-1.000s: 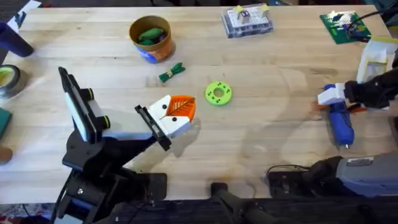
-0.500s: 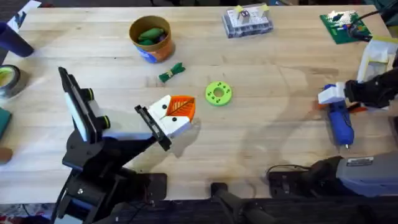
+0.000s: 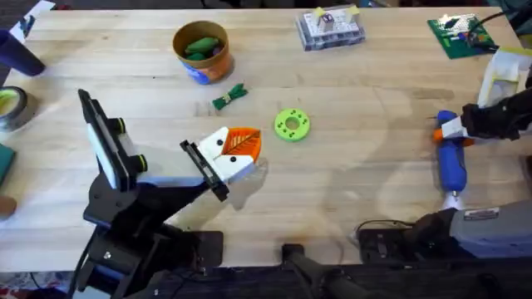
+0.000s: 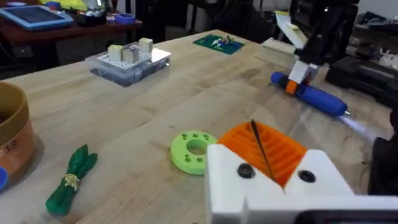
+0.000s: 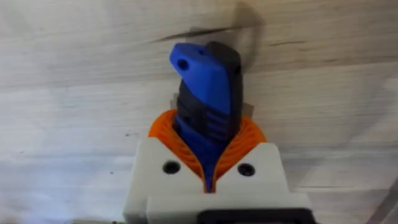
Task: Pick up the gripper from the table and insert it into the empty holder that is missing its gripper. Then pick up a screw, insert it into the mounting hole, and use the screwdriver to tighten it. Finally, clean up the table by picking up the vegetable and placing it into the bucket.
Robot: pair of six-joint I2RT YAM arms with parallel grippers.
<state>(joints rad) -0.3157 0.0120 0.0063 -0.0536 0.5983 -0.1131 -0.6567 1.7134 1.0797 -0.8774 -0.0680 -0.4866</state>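
The blue screwdriver (image 3: pixel 451 166) lies on the table at the right edge, whitish tip toward the front. My right gripper (image 3: pixel 451 130) is shut on its far end; in the right wrist view the orange pads (image 5: pixel 249 134) clamp the screwdriver (image 5: pixel 205 74). The left arm ends in the white holder (image 3: pixel 229 166), and the orange ribbed gripper (image 3: pixel 243 143) sits in it. My left gripper (image 4: pixel 254 127) is shut, orange pads together. The dark green vegetable (image 3: pixel 230 96) lies between the tan bucket (image 3: pixel 179 37) and the holder.
A bright green disc (image 3: pixel 292 124) lies just right of the left gripper. At the back stand a clear parts box (image 3: pixel 331 26) and a green circuit board (image 3: pixel 455 33). The bucket holds fat green pods. A tape roll (image 3: pixel 10 106) sits at the left edge.
My right gripper has shifted a little to the right and closed over the screwdriver's end. The screwdriver has turned slightly, its tip now a little further left. The left arm has not moved.
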